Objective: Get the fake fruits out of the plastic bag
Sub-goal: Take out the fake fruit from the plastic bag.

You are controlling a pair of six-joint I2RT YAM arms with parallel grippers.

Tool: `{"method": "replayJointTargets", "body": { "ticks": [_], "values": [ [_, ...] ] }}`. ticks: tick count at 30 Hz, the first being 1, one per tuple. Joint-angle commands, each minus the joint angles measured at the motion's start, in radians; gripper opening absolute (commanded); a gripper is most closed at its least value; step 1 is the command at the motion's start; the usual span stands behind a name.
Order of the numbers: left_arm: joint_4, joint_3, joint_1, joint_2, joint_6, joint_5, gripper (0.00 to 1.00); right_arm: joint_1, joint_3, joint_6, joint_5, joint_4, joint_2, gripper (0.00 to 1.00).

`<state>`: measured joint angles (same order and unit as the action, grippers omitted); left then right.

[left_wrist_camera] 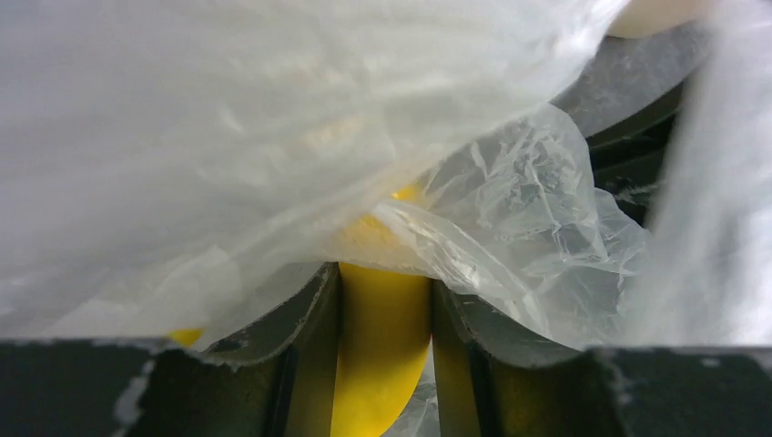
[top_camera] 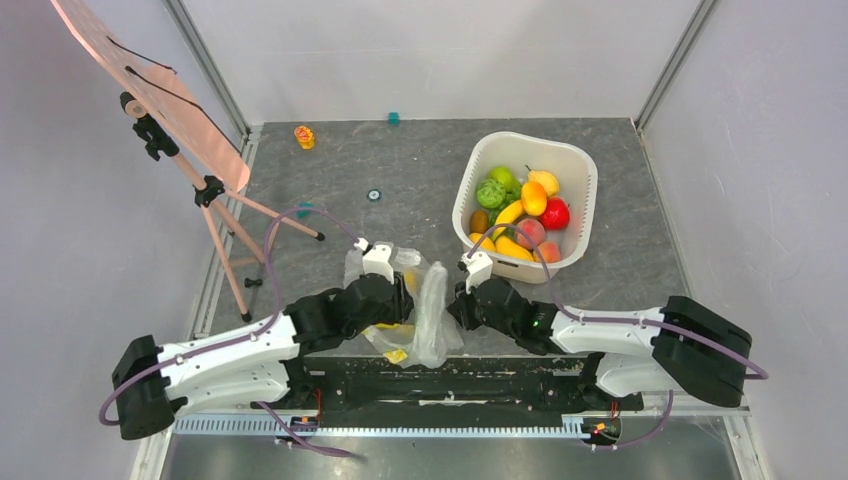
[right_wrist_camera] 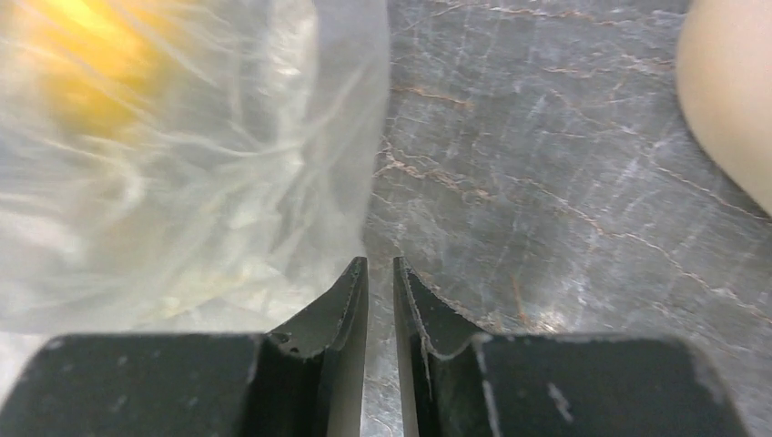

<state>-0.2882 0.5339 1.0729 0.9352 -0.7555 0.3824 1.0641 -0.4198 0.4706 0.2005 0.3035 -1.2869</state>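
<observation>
Both arms reach low toward the lower centre of the top view, flanking the plastic bag (top_camera: 432, 310). The left gripper (left_wrist_camera: 384, 282) clamps a yellow fruit (left_wrist_camera: 382, 355) under the bag film. The right gripper (right_wrist_camera: 380, 266), slightly parted, holds nothing above the tabletop (right_wrist_camera: 564, 164).

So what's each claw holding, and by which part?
Left claw pinches a yellow fake fruit across its bare middle; far end under the plastic bag. Right claw holds nothing.

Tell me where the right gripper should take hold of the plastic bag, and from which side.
Probably the raised, bunched fold of the plastic bag, approached from the side of the right gripper: thin gathered film fits narrow jaws and stands nearest them. The left gripper pinches a yellow fruit inside.
</observation>
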Motion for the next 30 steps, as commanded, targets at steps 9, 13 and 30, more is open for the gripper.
{"method": "replayJointTargets", "body": {
  "ticks": [9,13,30],
  "values": [
    [-0.339,0.260,-0.002,-0.113,0.186,-0.106,0.10,0.000,0.015,-0.040,0.135,-0.107,0.105,0.20],
    [-0.292,0.247,-0.001,-0.195,0.183,-0.126,0.10,0.000,0.022,-0.038,0.149,-0.128,0.138,0.20],
    [-0.075,-0.018,-0.002,-0.456,0.047,0.138,0.02,0.000,0.032,-0.036,0.166,-0.246,0.475,0.64]
  ]
}}
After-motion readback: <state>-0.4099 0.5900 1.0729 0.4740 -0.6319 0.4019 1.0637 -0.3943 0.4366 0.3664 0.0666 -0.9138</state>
